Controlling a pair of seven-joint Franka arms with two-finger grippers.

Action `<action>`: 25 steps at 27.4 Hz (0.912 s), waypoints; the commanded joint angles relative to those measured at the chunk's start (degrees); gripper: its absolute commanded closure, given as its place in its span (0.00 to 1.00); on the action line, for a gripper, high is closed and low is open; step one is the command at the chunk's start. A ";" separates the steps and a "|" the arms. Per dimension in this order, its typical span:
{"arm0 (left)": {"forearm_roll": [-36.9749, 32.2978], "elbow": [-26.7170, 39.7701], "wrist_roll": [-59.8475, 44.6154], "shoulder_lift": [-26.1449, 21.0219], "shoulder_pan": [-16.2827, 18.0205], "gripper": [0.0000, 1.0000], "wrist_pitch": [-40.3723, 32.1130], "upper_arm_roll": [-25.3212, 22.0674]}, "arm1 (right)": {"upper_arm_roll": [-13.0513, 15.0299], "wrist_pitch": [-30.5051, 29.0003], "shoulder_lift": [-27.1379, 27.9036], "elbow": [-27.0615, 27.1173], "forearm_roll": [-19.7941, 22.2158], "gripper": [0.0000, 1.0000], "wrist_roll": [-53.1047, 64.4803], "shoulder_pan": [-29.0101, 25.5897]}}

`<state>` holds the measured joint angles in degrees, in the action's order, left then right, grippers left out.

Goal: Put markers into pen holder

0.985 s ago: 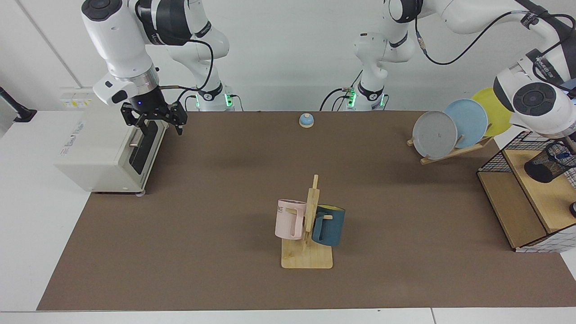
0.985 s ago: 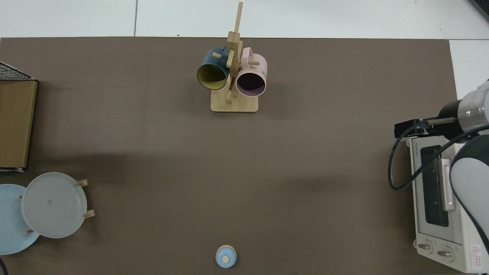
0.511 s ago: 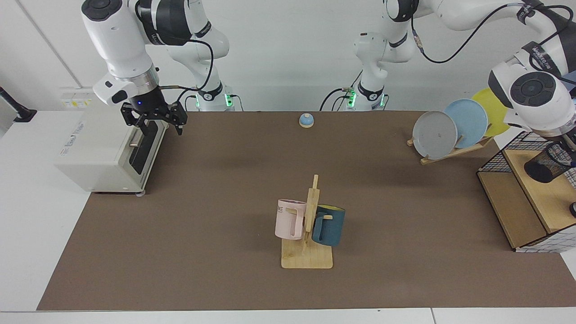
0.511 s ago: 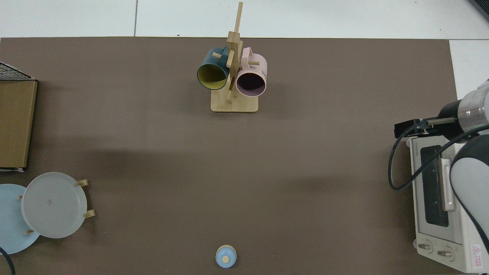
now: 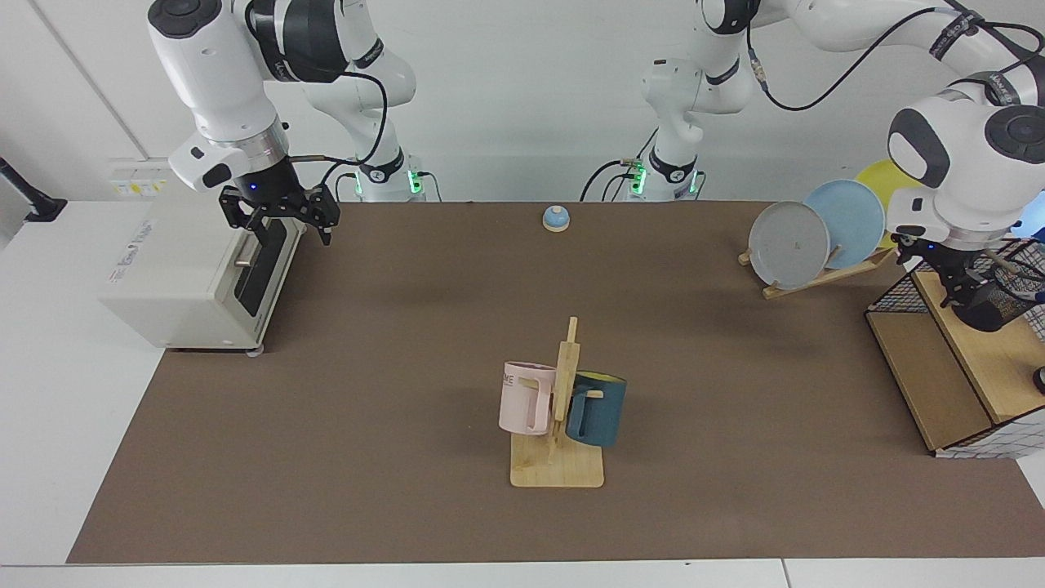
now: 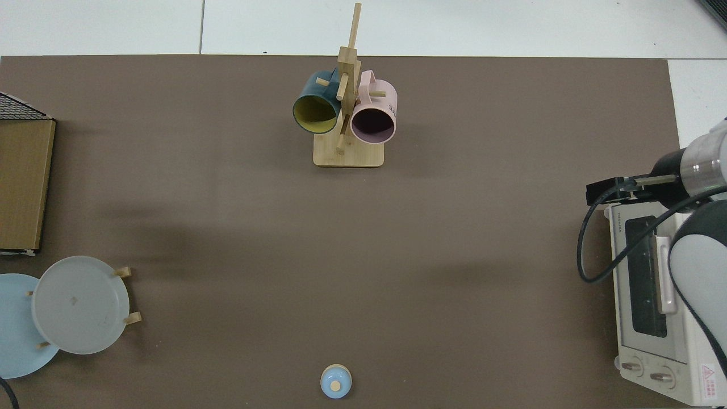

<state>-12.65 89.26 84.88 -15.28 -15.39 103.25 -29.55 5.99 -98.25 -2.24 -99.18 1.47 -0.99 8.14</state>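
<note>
Pretty bright, even overhead light. Soft blurry arm shadows sit on the brown mat (image 5: pixel 408 367) around 10 and 2 o'clock from centre. No real glare, everything's in focus.

mug rack (image 5: pixel 557 425) mid-table, toaster oven (image 5: pixel 196 273) beside mat

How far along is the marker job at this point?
Done: nothing confirmed; the marker cannot be made out. In hand: the left claw sits at the pen holder on the wire basket shelf. The right claw waits open beside the toaster oven. Remaining: a marker visibly standing in the holder.
</note>
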 commanded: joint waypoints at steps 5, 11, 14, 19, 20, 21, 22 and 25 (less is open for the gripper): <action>7.99 3.03 -9.43 3.06 -1.75 0.00 -1.46 5.46 | -0.71 -0.10 -0.84 -0.67 -0.24 0.00 1.60 -1.11; 8.78 2.85 -26.93 4.11 -1.75 0.00 -6.39 9.51 | -0.71 -0.10 -0.84 -0.67 -0.24 0.00 1.60 -1.11; 9.21 2.59 -32.30 4.64 -1.75 0.00 -6.83 10.57 | -0.71 -0.10 -0.84 -0.67 -0.24 0.00 1.60 -1.11; 10.01 2.41 -40.82 6.57 0.09 0.00 -8.41 14.34 | -0.71 -0.10 -0.84 -0.67 -0.24 0.00 1.60 -1.11; 10.01 2.50 -42.76 7.01 1.05 0.00 -8.94 15.65 | -0.71 -0.10 -0.84 -0.67 -0.24 0.00 1.60 -1.11; 9.92 2.50 -44.60 7.36 2.36 0.00 -9.47 17.49 | -0.71 -0.10 -0.84 -0.67 -0.24 0.00 1.60 -1.11; 9.92 2.50 -45.93 7.80 3.86 0.00 -9.82 19.86 | -0.71 -0.10 -0.84 -0.67 -0.24 0.00 1.60 -1.11; 9.83 2.67 -49.18 9.03 8.69 0.00 -11.14 26.02 | -0.71 -0.10 -0.84 -0.67 -0.24 0.00 1.60 -1.11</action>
<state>-3.49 90.04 41.22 -9.34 -13.16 93.94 -11.46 5.99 -98.25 -2.24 -99.18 1.47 -0.99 8.13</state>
